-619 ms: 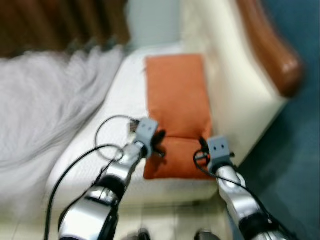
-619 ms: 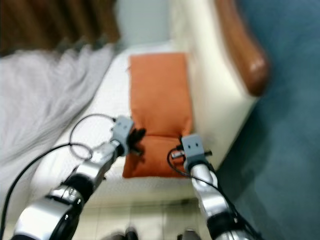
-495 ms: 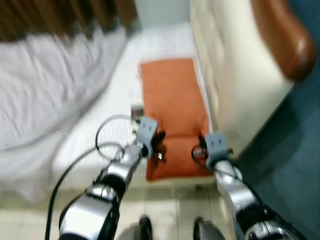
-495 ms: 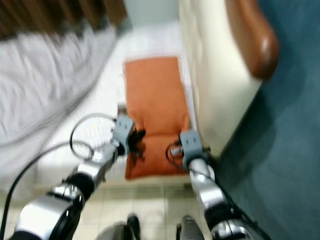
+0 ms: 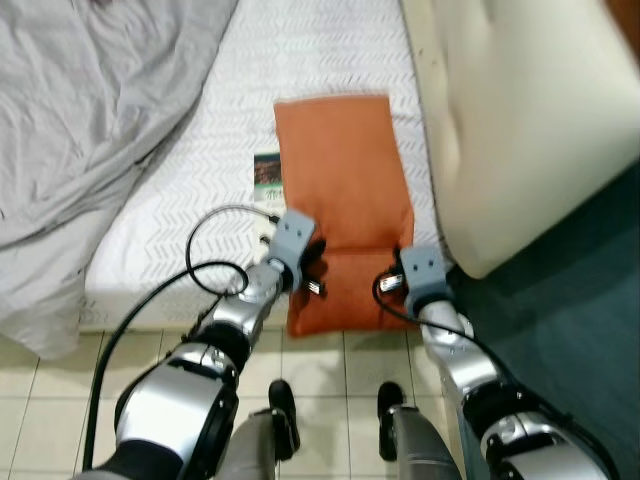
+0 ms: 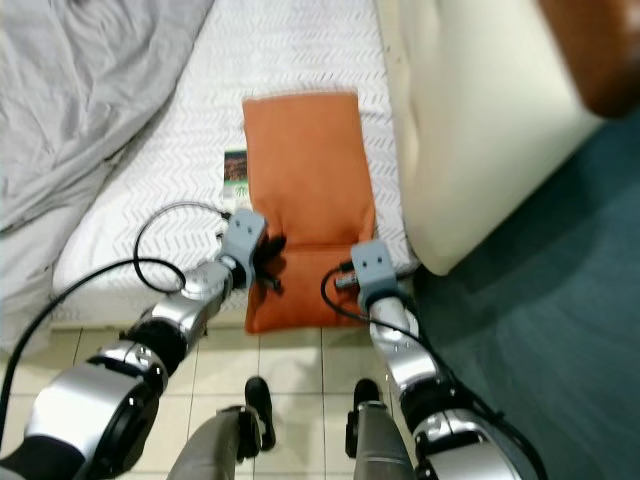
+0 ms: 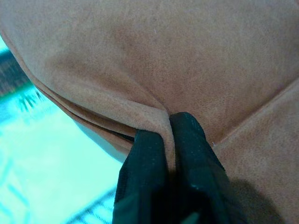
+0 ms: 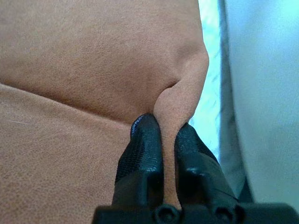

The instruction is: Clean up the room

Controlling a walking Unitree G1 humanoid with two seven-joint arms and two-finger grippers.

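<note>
On the white mattress (image 5: 330, 60) beside a cream headboard (image 5: 520, 120), with a grey duvet (image 5: 90, 110) bunched at its left, we see the orange pillow (image 5: 340, 190) lying at the near right edge, our left hand (image 7: 169, 140) and right hand (image 8: 169, 135) each clenched on a fold of its near end.

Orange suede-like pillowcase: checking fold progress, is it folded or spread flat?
Partly folded. The orange suede-like pillowcase lies along the white mattress, near end doubled over, pinched by left gripper and right gripper.
</note>
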